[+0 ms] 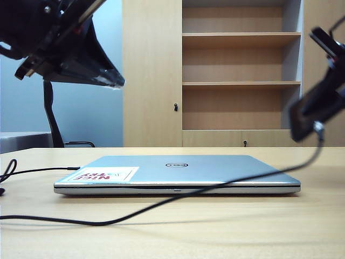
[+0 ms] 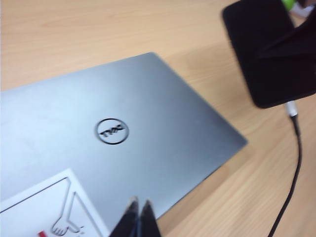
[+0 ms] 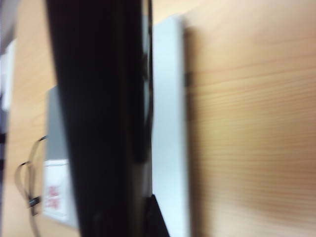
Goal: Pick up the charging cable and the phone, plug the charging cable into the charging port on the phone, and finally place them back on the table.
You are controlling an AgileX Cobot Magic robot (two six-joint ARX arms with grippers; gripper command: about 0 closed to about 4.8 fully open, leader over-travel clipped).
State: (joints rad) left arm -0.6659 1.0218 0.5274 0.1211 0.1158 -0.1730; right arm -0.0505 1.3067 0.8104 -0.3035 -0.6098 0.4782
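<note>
My right gripper (image 1: 322, 100) is shut on the black phone (image 2: 269, 59), holding it in the air to the right of the laptop. In the right wrist view the phone (image 3: 98, 118) is seen edge-on, with one dark finger (image 3: 159, 219) beside it. The charging cable (image 1: 178, 198) has its silvery plug (image 2: 292, 108) seated in the phone's lower short edge, at the charging port. Its black cord hangs down and trails left over the table (image 1: 226, 226). My left gripper (image 2: 139, 208) is shut on nothing, high above the laptop's left part, apart from the cable.
A closed silver Dell laptop (image 1: 178, 172) with a white sticker (image 1: 102, 174) lies mid-table, under both arms. The cord loops near the table's left edge (image 1: 8, 170). A wooden shelf unit (image 1: 237, 81) stands behind.
</note>
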